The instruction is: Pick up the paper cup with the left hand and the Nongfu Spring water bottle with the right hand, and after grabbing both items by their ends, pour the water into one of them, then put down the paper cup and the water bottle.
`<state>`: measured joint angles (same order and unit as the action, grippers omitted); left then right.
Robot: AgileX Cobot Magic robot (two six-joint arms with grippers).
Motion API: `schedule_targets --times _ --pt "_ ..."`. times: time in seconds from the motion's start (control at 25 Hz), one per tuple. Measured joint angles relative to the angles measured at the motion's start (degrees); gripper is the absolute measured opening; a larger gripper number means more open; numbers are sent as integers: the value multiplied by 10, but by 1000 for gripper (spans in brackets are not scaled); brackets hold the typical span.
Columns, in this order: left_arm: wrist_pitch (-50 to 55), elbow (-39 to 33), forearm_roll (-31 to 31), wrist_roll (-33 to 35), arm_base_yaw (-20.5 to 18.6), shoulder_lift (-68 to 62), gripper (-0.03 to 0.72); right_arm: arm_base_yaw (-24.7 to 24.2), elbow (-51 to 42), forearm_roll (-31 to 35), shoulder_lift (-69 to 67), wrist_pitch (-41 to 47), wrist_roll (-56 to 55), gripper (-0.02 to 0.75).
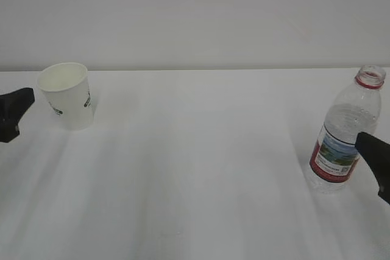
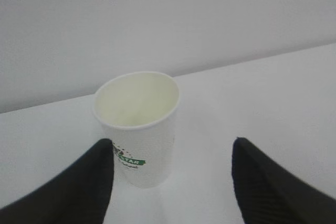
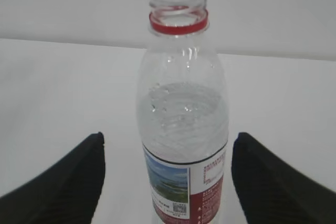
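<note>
Left pincer [image 2: 170,182]: jaws spread wide, holding nothing. Paper cup [image 2: 137,127] just ahead, upright on tabletop [image 2: 273,93], nearer left finger [image 2: 79,187], mouth open.

Right pincer [image 3: 168,182]: jaws spread wide, holding nothing. Nongfu Spring water bottle [image 3: 182,129] ahead between fingers, not gripped; upright, uncapped, part-filled with water [image 3: 181,124], red label low.

Cup and bottle well apart.

The paper cup [image 2: 139,129] was white with green lettering; the bottle [image 3: 182,124] clear, red-ringed, red-labelled.
</note>
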<state>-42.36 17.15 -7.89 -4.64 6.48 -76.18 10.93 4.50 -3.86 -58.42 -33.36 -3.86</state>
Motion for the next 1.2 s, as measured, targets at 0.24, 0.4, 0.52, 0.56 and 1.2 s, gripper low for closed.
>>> schedule_targets --times 0.24,0.4,0.52,0.56,1.2 --pt "-40 0 -42 -15 0 -45 515 0 -7 22 -80 -61 0 568" --pt "-63 0 -45 -23 0 -76 515 0 -9 25 -138 -117 0 568" --pt "-80 0 -48 -23 0 -94 515 0 -15 26 -183 -160 0 568" --pt "-87 -1 -50 -23 0 -100 515 0 -15 26 -200 -172 0 569" --pt "-227 -76 -70 -25 0 -203 515 0 -28 59 -410 -319 0 568"
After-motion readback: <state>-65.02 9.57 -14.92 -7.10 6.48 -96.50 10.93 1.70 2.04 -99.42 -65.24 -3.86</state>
